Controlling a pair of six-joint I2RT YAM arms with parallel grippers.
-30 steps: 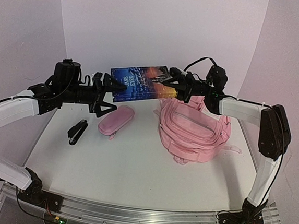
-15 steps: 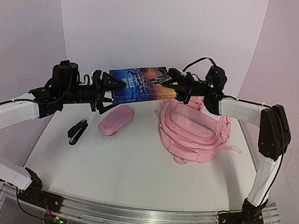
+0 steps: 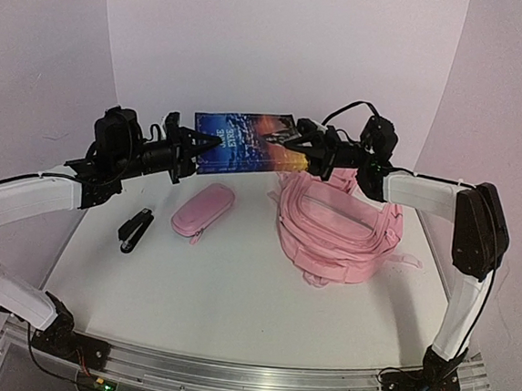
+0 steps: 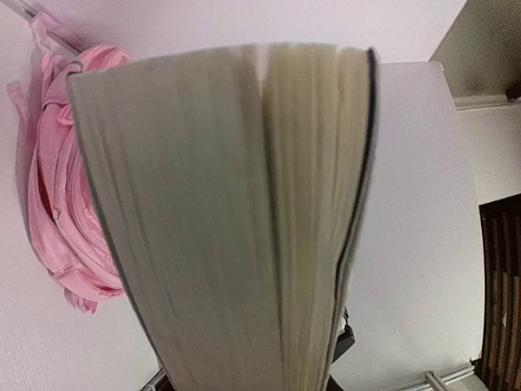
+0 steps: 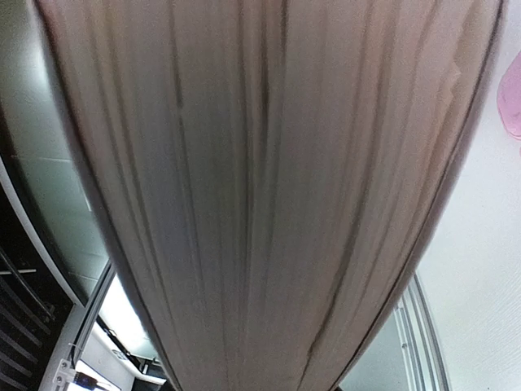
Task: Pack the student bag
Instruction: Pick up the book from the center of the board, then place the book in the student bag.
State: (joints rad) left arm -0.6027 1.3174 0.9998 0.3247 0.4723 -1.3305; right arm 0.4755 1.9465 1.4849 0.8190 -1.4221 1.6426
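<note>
A thick book (image 3: 247, 144) with a blue and orange cover hangs in the air at the back of the table, held from both ends. My left gripper (image 3: 202, 143) is shut on its left edge and my right gripper (image 3: 295, 144) is shut on its right edge. In the left wrist view the book's page edge (image 4: 236, 220) fills the middle and hides most of the fingers. The right wrist view shows almost only the pages (image 5: 269, 187). The student bag (image 3: 340, 230), pink and soft, lies on the table under the right arm and also shows as the student bag (image 4: 61, 195).
A pink zip pouch (image 3: 202, 211) lies on the white table (image 3: 234, 294) left of the bag. A black stapler (image 3: 135, 228) lies further left. White walls stand close behind and at both sides.
My left gripper, wide open beside the book a second ago, has moved in and closed on the book's left edge. The right gripper and the book have stayed put.
</note>
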